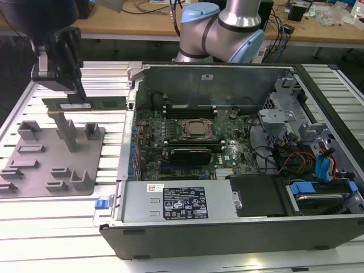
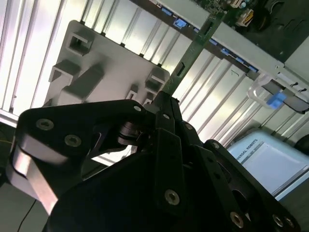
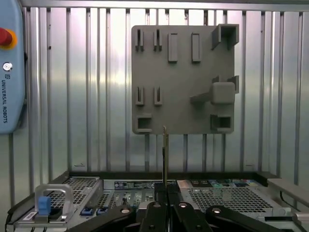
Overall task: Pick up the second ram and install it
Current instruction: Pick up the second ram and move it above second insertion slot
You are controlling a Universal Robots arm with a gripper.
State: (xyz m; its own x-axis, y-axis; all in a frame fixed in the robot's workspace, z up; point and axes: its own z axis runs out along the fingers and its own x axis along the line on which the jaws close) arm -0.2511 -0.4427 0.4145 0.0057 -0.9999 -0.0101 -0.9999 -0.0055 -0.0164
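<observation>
End effector (image 2: 163, 102): fingers closed narrowly on the second ram (image 2: 191, 52), which juts out from between them.
Second ram: level, over the grey fixture plate (image 1: 35, 170) on the tabletop (image 1: 51, 219).
Computer case (image 1: 227, 224): open, at the exterior view's right of the ram.

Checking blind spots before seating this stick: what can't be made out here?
- Memory slots, exterior view: too small and dark to tell which is free.
- The second ram, both wrist views: edge-on, notch unreadable.
- The gripper, shut on it: grip depth hidden by its own links.
</observation>
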